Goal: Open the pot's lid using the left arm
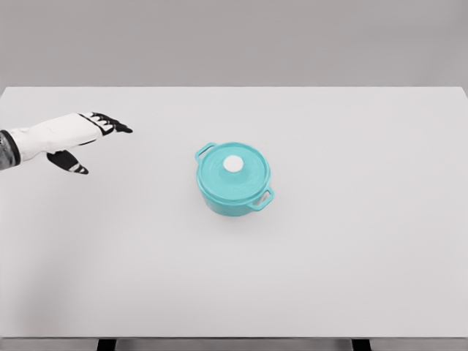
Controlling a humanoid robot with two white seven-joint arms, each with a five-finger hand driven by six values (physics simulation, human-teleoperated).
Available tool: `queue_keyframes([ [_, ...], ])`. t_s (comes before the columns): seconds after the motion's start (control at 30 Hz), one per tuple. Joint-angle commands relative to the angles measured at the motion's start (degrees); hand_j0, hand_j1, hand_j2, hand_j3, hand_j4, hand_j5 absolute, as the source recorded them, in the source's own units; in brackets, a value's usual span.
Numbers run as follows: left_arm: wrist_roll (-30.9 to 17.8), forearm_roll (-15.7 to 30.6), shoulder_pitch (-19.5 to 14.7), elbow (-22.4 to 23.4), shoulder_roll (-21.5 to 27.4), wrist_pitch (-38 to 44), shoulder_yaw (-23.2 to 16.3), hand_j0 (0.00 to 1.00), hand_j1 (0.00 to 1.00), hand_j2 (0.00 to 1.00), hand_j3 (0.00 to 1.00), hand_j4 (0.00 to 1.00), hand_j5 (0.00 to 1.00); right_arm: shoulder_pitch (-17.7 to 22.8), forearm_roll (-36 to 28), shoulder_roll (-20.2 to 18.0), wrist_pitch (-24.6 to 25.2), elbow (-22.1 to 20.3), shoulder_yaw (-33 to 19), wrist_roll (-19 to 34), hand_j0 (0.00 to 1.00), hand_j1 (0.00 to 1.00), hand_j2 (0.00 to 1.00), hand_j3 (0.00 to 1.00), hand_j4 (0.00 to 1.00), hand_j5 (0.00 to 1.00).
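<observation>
Sitting upright, teal pot (233,180), lid (232,168) on, handles running upper-left to lower-right, left hand (77,135) well apart, fingers (111,125) spread

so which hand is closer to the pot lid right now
Left. The left hand hovers open over the table's left side, well apart from the teal pot and its lid. The right hand is not in view.

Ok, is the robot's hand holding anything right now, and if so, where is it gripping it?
Nothing is held. The left hand hangs open, fingers spread, well left of the pot, whose lid is on.
</observation>
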Motion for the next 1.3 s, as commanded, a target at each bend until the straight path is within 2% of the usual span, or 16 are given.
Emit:
queue_keyframes([
  [0.0,-0.23,0.04,0.0,-0.11,-0.23,0.11,-0.1,1.0,1.0,1.0,1.0,1.0,1.0,0.0,-0.02,-0.01,0.02,0.08,-0.01,0.01,1.0,1.0,1.0,1.0,1.0,1.0],
  [0.2,-0.32,-0.13,0.0,-0.19,-0.32,0.11,-0.54,1.0,1.0,1.0,1.0,1.0,1.0,0.18,-0.02,-0.01,0.02,0.17,-0.01,0.01,1.0,1.0,1.0,1.0,1.0,1.0],
  [0.33,-0.32,-0.13,0.0,-3.62,-0.75,0.11,-0.8,1.0,1.0,1.0,1.0,1.0,1.0,0.18,-0.02,-0.01,0.02,0.17,-0.01,0.01,1.0,1.0,1.0,1.0,1.0,1.0],
  [0.4,0.3,0.83,-1.66,-5.29,-1.64,0.11,-4.13,1.0,1.0,1.0,1.0,1.0,1.0,0.18,-0.02,-0.01,0.02,0.17,-0.01,0.01,1.0,1.0,1.0,1.0,1.0,1.0],
  [0.43,0.48,7.67,-5.79,-5.29,-1.55,0.11,-9.4,1.0,1.0,1.0,1.0,1.0,1.0,0.18,-0.02,-0.01,0.02,0.26,-0.01,0.01,1.0,1.0,1.0,1.0,1.0,1.0],
  [0.47,0.48,13.13,-9.22,-3.72,-1.63,0.11,-18.0,1.0,1.0,1.0,1.0,1.0,1.0,0.18,-0.02,-0.01,0.02,0.26,-0.01,0.01,1.0,1.0,1.0,1.0,1.0,1.0],
  [0.5,0.3,13.23,-15.26,-2.66,-1.99,0.11,-29.66,1.0,1.0,1.0,1.0,1.0,1.0,0.18,-0.02,-0.01,0.02,0.26,-0.01,0.01,1.0,1.0,1.0,1.0,1.0,1.0],
  [0.53,0.12,13.05,-19.76,-2.66,-2.16,0.11,-37.26,1.0,1.0,1.0,1.0,1.0,1.0,0.18,-0.02,-0.01,0.02,0.17,-0.01,0.01,1.0,1.0,1.0,1.0,1.0,1.0],
  [0.57,-0.05,13.05,-25.02,-2.83,-1.99,0.11,-39.39,1.0,1.0,1.0,1.0,1.0,1.0,0.18,-0.02,-0.01,0.02,0.17,-0.01,0.01,1.0,1.0,1.0,1.0,1.0,1.0],
  [0.6,-0.05,13.05,-27.15,-2.92,-1.9,0.11,-38.86,1.0,1.0,1.0,1.0,1.0,1.0,0.18,-0.02,-0.01,0.02,0.17,-0.01,0.01,1.0,1.0,1.0,1.0,1.0,1.0],
  [0.7,-0.05,13.05,-30.76,-3.88,-8.22,0.11,-38.07,1.0,1.0,1.0,1.0,1.0,1.0,0.18,-0.02,-0.01,0.02,0.17,-0.01,0.01,1.0,1.0,1.0,1.0,1.0,1.0],
  [0.77,0.3,13.4,-30.5,-6.61,-9.37,0.11,-37.45,1.0,1.0,1.0,1.0,1.0,1.0,0.18,-0.02,-0.01,0.02,0.26,-0.01,0.01,1.0,1.0,1.0,1.0,1.0,1.0],
  [0.87,0.3,13.67,-30.06,-6.17,-9.98,0.11,-36.05,1.0,1.0,1.0,1.0,1.0,1.0,0.18,-0.02,-0.01,0.02,0.26,-0.01,0.01,1.0,1.0,1.0,1.0,1.0,1.0],
  [1.0,0.21,13.49,-27.6,-6.52,-10.16,0.11,-35.96,1.0,1.0,1.0,1.0,1.0,1.0,0.18,-0.02,-0.01,0.02,0.17,-0.01,0.01,1.0,1.0,1.0,1.0,1.0,1.0],
  [1.27,-0.23,12.0,-26.02,-6.35,-10.42,0.11,-36.31,1.0,1.0,1.0,1.0,1.0,1.0,0.18,-0.02,-0.01,0.02,0.26,-0.01,0.01,1.0,1.0,1.0,1.0,1.0,1.0],
])
